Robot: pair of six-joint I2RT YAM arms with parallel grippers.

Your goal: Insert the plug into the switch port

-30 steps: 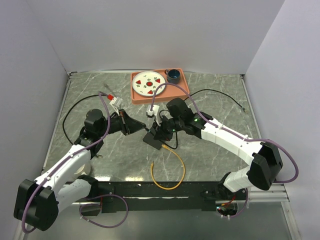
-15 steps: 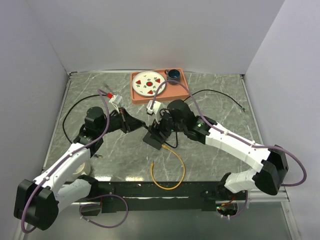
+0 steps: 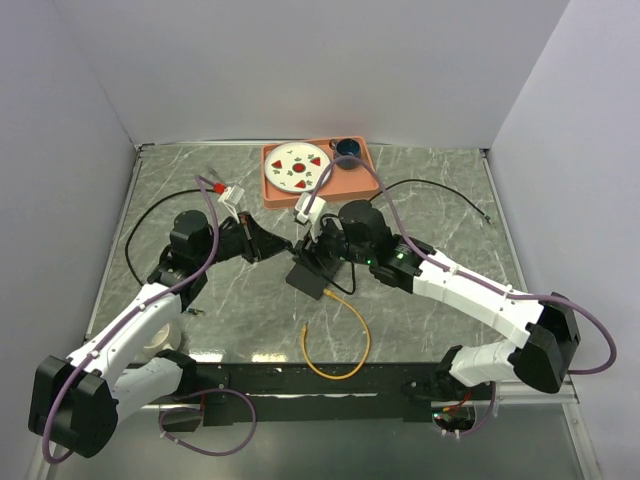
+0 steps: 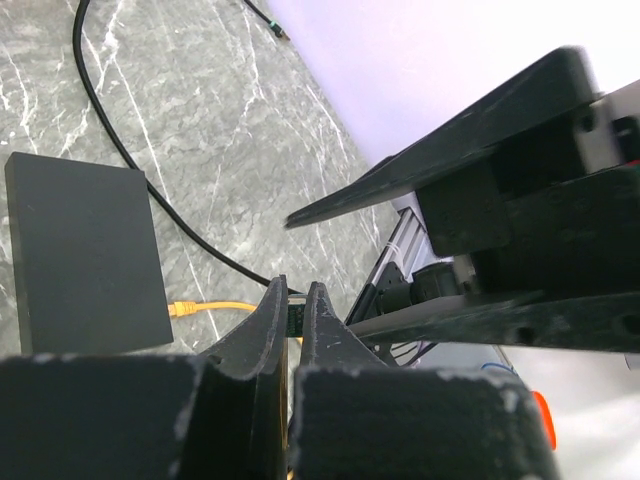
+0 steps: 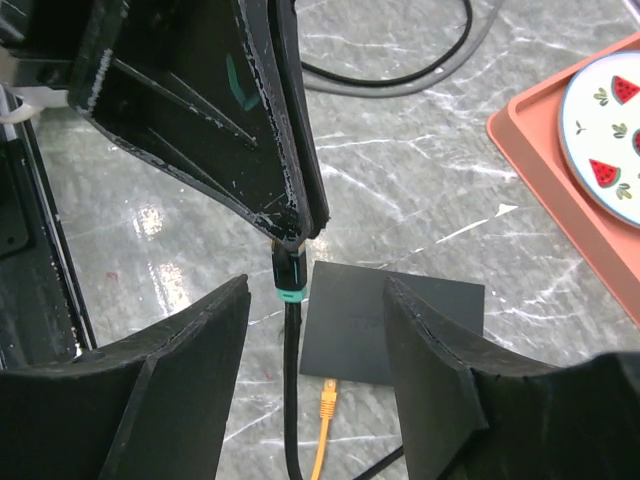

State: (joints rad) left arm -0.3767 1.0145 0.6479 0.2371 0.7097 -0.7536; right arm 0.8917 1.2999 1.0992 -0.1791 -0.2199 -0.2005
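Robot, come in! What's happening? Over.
Left fingers shut on black plug. Right fingers open, nearby. Plug not in switch box. Orange cable at box's edge.

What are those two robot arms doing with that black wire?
The left gripper is pinched shut on the plug at the end of a black cable, holding it up off the table. The right gripper is open, with a finger on either side of the plug but not touching it. The black box with the ports lies flat on the table nearby, with an orange cable at its edge. The plug is not in a port yet.
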